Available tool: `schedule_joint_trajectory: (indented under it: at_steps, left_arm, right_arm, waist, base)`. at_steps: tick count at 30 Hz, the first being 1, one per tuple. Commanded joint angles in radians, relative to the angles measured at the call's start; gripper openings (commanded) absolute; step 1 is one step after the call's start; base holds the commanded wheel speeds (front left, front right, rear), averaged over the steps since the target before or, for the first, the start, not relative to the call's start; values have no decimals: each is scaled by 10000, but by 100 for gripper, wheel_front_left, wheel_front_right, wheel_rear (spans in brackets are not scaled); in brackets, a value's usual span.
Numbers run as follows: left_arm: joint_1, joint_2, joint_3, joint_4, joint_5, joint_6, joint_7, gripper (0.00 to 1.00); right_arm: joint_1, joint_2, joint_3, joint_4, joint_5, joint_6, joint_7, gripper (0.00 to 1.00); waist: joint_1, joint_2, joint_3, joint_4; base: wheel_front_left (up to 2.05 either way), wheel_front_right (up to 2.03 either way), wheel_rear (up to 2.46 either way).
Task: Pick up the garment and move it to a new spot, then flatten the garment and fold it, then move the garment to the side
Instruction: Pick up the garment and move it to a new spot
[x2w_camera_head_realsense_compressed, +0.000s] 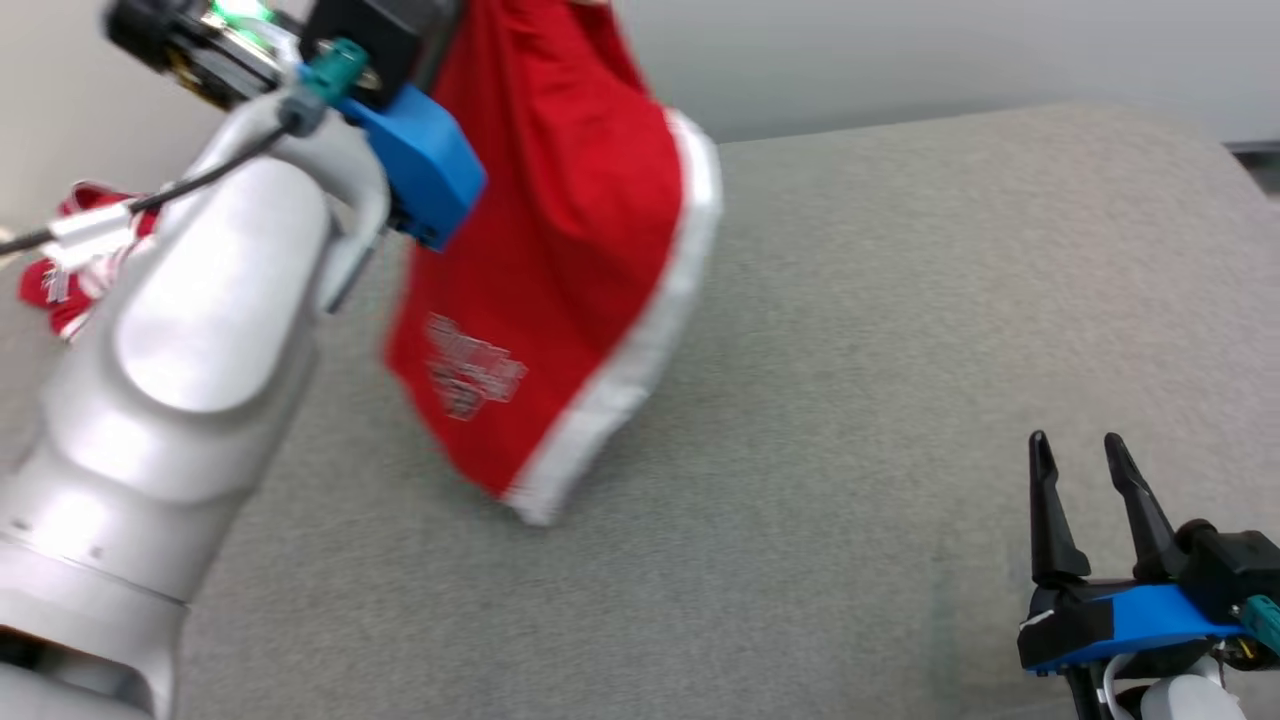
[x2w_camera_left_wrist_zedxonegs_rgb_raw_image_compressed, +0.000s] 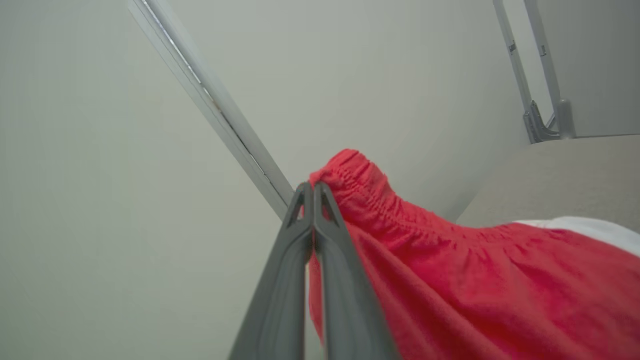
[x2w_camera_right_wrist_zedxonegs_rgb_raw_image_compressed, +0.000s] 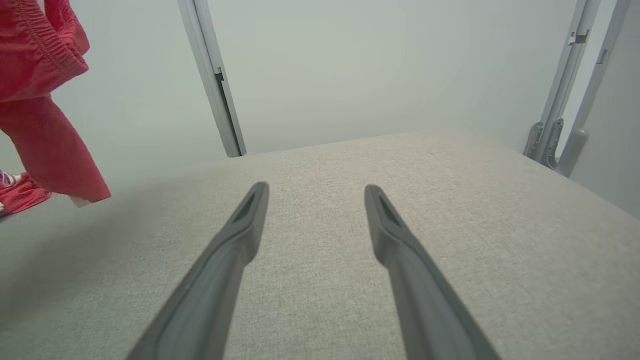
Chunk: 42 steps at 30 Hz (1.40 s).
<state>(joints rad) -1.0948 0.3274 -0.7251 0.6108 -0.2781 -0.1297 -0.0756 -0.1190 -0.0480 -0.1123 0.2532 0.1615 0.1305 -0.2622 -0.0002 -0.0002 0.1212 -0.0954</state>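
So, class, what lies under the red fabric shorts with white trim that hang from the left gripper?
Bare grey woven surface lies beneath the red shorts, pinched by the shut left gripper. The patch directly behind the cloth is hidden.

The tabletop (x2w_camera_head_realsense_compressed: 900, 300) is a broad, flat surface covered in light grey woven fabric. The covering lies smooth across the visible area. The far edge runs along a pale wall, and the far right corner is rounded. One item lies directly on the surface: a crumpled red-and-white cloth (x2w_camera_head_realsense_compressed: 50, 290), bunched at the far left side. In the head view, a pale forearm partly hides this cloth.
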Motion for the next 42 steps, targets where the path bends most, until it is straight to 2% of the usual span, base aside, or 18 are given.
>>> schedule_joint_trajectory:
  at_steps: [1, 3, 4, 10, 12, 13, 16, 17, 18, 19, 20, 21, 25, 32, 35, 42]
  left_arm:
    - [376, -254, -137, -130, -176, -2, 61, 0]
    - [657, -618, -244, -178, -371, 5, 57, 0]
    - [657, -618, -244, -178, -371, 5, 57, 0]
    - [1740, -1968, -539, 613, -911, 224, -382, 0]
    - [1915, -2227, -734, 1137, -896, 279, -570, 0]
    - [1981, -2362, -788, 1381, -943, 289, -681, 3]
    - [2087, -2635, -950, 2120, -1101, 328, -919, 0]
    - [2074, -2672, -1012, 2324, -1152, 346, -989, 2]
    - [2037, -2695, -1088, 2521, -1174, 357, -1086, 10]
    - [2002, -2714, -1154, 2669, -1187, 384, -1155, 35]
    - [1969, -2741, -1217, 2791, -1227, 393, -1244, 65]
    - [1958, -2757, -1252, 2874, -1321, 392, -1328, 100]
    - [2049, -2766, -1498, 2709, -1687, 524, -1651, 100]
    - [2419, -2768, -1703, 2473, -2037, 768, -1885, 100]
    - [2777, -2744, -1321, 2174, -2132, 937, -1908, 100]
    - [4639, -2198, -63, 889, -2053, 1380, -1907, 100]
  right_arm:
    - [89, -38, -77, -18, 46, 5, -41, 100]
    - [98, -37, -135, -2, 87, 5, -41, 100]
    - [98, -37, -135, -2, 87, 5, -41, 100]
    - [-142, -37, 79, 73, 320, 5, -42, 100]
    - [-255, -40, 203, 83, 404, 5, -42, 100]
    - [-300, -42, 271, 87, 449, 5, -42, 100]
    - [-450, -42, 455, 93, 565, 5, -42, 100]
    - [-478, -42, 497, 91, 588, 5, -42, 100]
    - [-498, -42, 514, 94, 602, 5, -42, 100]
    - [-532, -39, 521, 95, 611, 5, -41, 100]
    - [-552, -40, 522, 94, 627, 5, -42, 100]
    - [-557, -39, 522, 102, 636, 5, -42, 100]
    - [-524, -39, 448, 143, 567, 5, -42, 100]
    - [-358, -42, 277, 103, 357, 5, -42, 100]
    - [-280, -40, 205, 66, 213, 5, -42, 100]
    - [-116, -40, 5, 130, -201, 5, -42, 100]
  waist:
    - [2, 2, -44, -313]
    - [2, 2, 76, -566]
    - [2, 2, 76, -566]
    - [2, 2, 592, -1323]
    - [2, 2, 765, -1549]
    - [2, 2, 860, -1658]
    - [2, 2, 1130, -1952]
    - [2, 2, 1201, -2022]
    - [2, 2, 1259, -2066]
    - [2, 2, 1311, -2093]
    - [2, 2, 1349, -2102]
    - [2, 2, 1372, -2101]
    - [2, 2, 1327, -1931]
    - [2, 2, 803, -1162]
    - [2, 2, 498, -810]
    - [2, 2, -272, -39]
  base:
    - [0, 0, 0]
    - [0, 0, 0]
    - [0, 0, 0]
    - [0, 0, 0]
    - [0, 0, 0]
    - [0, 0, 0]
    - [0, 0, 0]
    - [0, 0, 0]
    - [0, 0, 0]
    - [0, 0, 0]
    - [0, 0, 0]
    - [0, 0, 0]
    - [0, 0, 0]
    - [0, 0, 0]
    - [0, 0, 0]
    - [0, 0, 0]
